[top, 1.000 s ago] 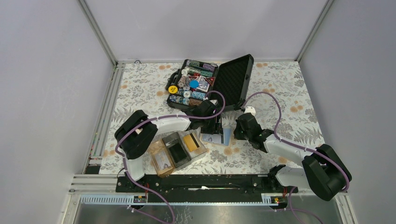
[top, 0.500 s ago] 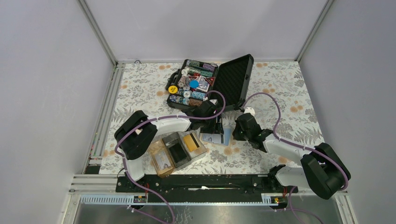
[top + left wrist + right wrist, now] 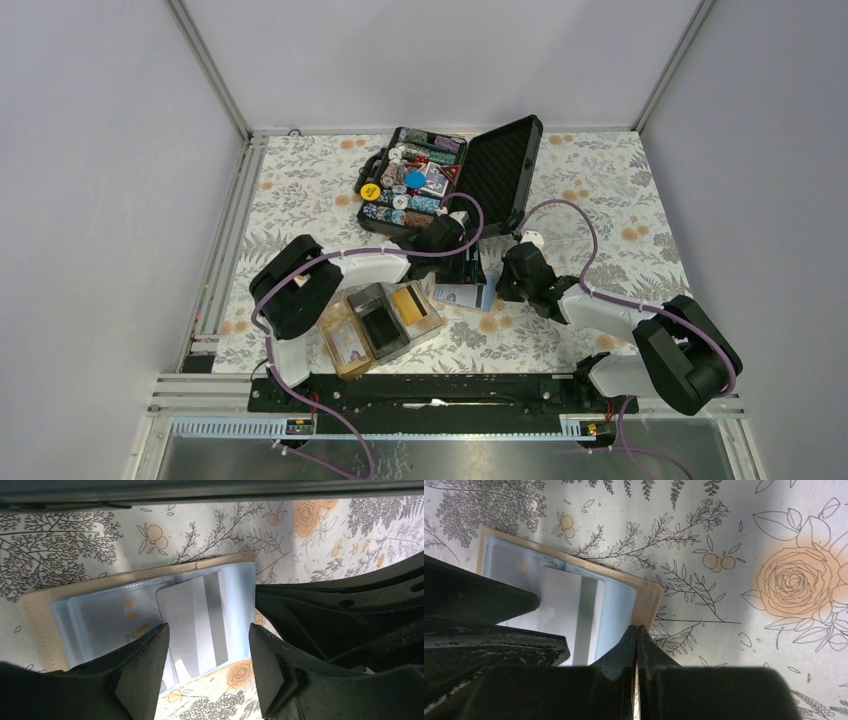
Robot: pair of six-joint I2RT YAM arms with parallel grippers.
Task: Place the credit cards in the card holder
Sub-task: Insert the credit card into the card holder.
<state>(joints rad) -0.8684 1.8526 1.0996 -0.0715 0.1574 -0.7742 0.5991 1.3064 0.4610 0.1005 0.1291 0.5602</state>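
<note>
Sleeves of clear plastic in a tan wallet (image 3: 40,622) lie under my left fingers (image 3: 207,630), which are spread to either side of a grey striped card (image 3: 192,615) resting on those sleeves (whether either tip touches it, I cannot tell). My right fingers (image 3: 637,635) are pressed together, tips at the wallet's tan edge. Near the wallet on the tabletop (image 3: 300,190) sits a tray, with a gold-orange credit card (image 3: 407,303) in its right-hand compartment.

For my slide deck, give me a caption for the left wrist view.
Open left hand straddles a striped card on a clear-sleeved wallet.
</note>
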